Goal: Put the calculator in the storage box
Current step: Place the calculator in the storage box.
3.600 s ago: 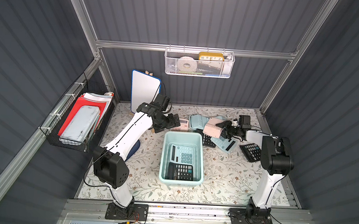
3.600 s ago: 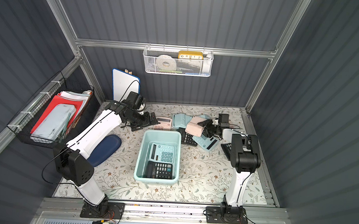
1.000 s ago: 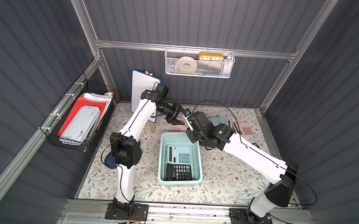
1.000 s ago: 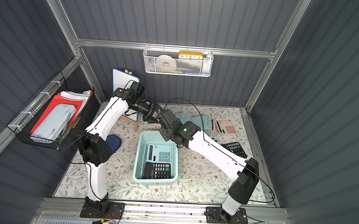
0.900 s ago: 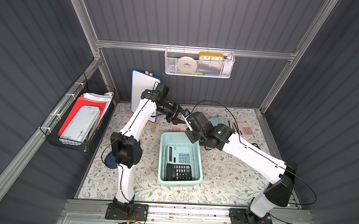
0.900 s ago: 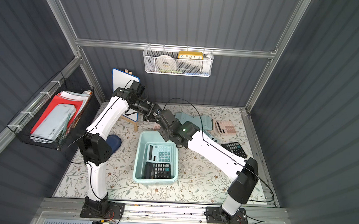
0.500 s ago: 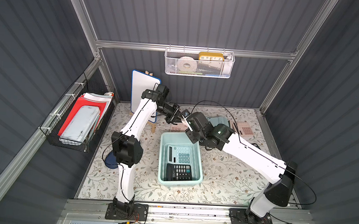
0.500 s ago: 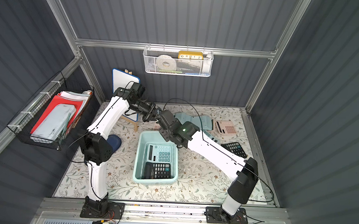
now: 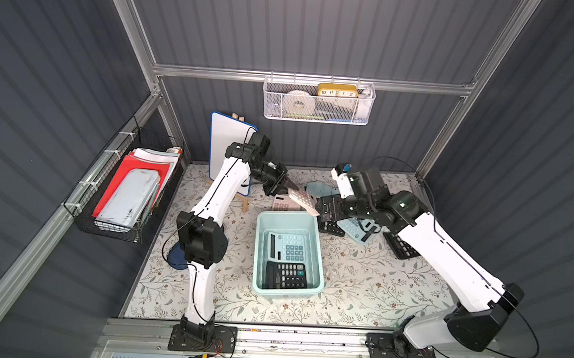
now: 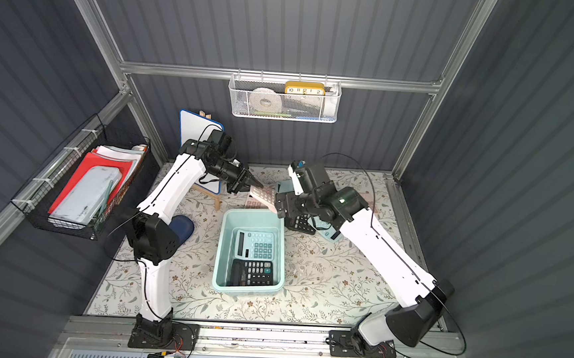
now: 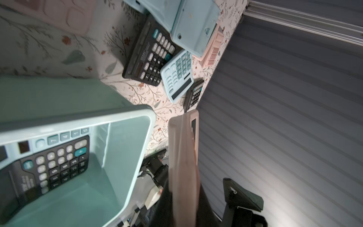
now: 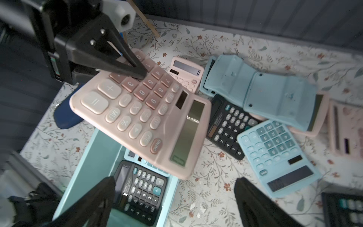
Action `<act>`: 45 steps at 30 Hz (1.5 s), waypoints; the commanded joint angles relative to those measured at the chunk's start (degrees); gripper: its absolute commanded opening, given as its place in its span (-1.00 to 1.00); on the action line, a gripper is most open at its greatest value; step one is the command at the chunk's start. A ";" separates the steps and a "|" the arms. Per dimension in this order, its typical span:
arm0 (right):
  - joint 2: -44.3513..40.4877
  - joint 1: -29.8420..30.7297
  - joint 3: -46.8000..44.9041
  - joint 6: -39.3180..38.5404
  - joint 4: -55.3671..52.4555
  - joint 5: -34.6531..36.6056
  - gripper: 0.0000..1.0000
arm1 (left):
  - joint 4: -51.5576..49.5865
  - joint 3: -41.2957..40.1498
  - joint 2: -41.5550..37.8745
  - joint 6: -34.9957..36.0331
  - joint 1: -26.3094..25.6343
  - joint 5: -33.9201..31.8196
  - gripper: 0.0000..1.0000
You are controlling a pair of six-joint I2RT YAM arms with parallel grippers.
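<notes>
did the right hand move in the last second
Yes. The right hand has drawn back from over the middle of the storage box's far rim toward its far right corner, open, leaving the pink calculator in the left hand.

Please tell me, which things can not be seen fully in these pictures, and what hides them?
- Pink calculator, left wrist view: seen edge-on and blurred, keys unreadable.
- Mint calculator in the box, right wrist view: mostly covered by the pink calculator.
- Black calculator, in a top view: partly under the right arm.
- Left tool, right wrist view: lower finger hidden beneath the pink calculator.
</notes>
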 commanded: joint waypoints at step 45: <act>5.58 -14.00 -10.02 24.33 4.95 -42.63 -1.00 | 17.49 -34.29 -34.48 6.03 1.52 -14.98 0.99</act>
